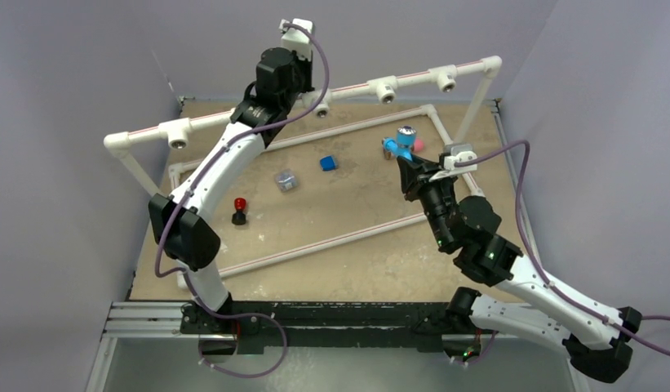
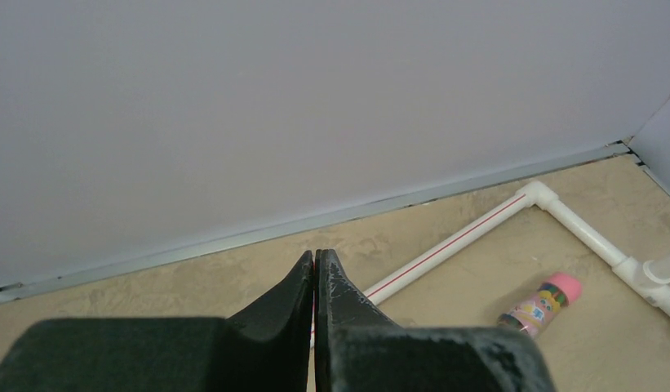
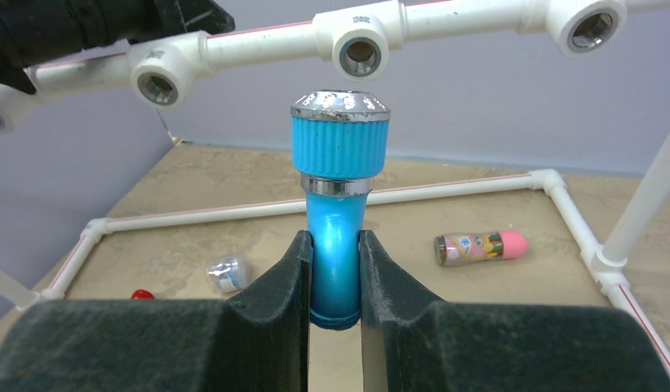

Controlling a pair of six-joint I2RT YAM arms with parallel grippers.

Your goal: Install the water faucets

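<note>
Right pincer (image 3: 333, 238): clamped on faucet (image 3: 339, 147) at lower stem.
Faucet: upright, chrome-capped knob on top, over right rear of surface (image 1: 356, 220), under raised pipe rail (image 3: 266, 41), apart from socket (image 3: 360, 55).
Left pincer (image 2: 315, 256): closed, empty, high at rear by rail.
On surface: pink-capped cylinder (image 3: 481, 247), blue cube (image 1: 328, 162), small clear item (image 1: 286, 180), red-topped item (image 1: 240, 206).

One faucet (image 3: 338, 204), one cube (image 1: 328, 162), perhaps four sockets (image 1: 386, 95)
</note>
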